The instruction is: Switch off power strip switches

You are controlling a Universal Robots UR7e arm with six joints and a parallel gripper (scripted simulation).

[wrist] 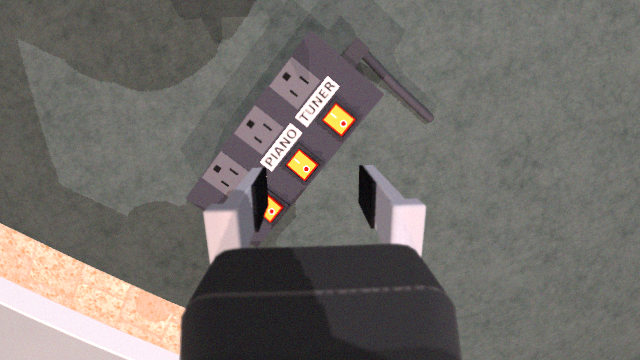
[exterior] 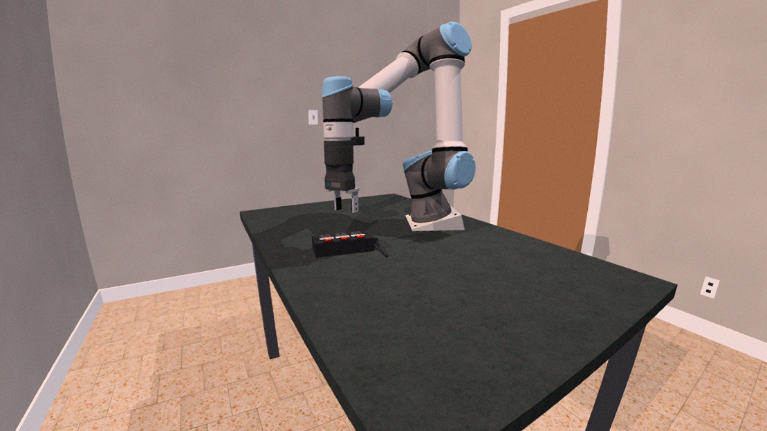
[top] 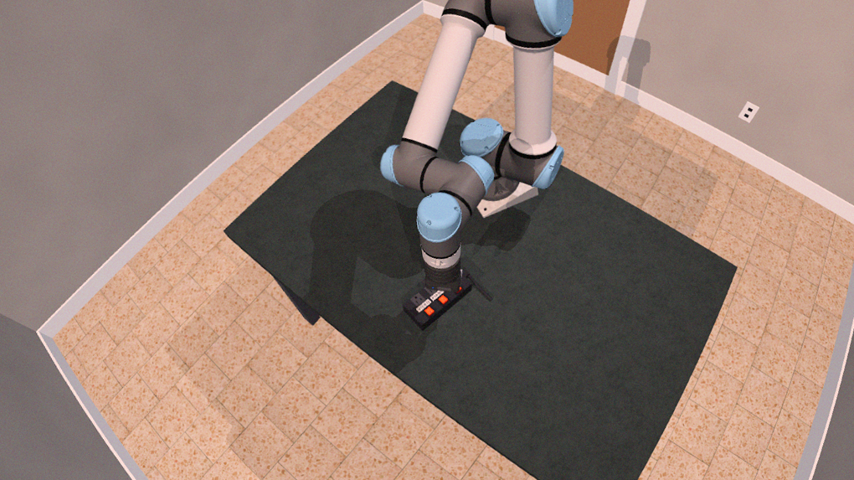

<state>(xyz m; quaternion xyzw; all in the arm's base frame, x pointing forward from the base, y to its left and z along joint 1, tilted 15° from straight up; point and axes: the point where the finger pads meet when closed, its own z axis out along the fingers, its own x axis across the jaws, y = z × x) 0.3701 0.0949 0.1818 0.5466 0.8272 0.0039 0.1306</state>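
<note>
1. Top view: the power strip [top: 434, 307] lies flat on the dark table [top: 581, 336], close to the long edge that faces the bare grey wall and about midway along that edge. The arm's wrist hangs straight over the strip's cable end and hides it; the gripper can be partly seen from here. Two orange switches and a bit of the third show on the exposed part.

2. Exterior view: the gripper [exterior: 344, 202] points straight down, its fingers spread wide and holding nothing, well above the strip [exterior: 343, 245], which sits right way up near the left front edge. No contact yet.

3. Wrist view: the strip [wrist: 285, 125] runs diagonally, its long axis slanting from lower left to upper right, cable stub [wrist: 395, 87] at the upper right. The TUNER switch [wrist: 339, 120] and PIANO switch [wrist: 302, 164] both lie ahead of the fingertips and in line with the gap between them; the third switch [wrist: 272, 208] is half hidden behind the left finger [wrist: 258, 200]. Judging by this, the next press needs one fingertip brought over PIANO, the nearer of the two, while steering away from the third switch directly under that finger.
</note>
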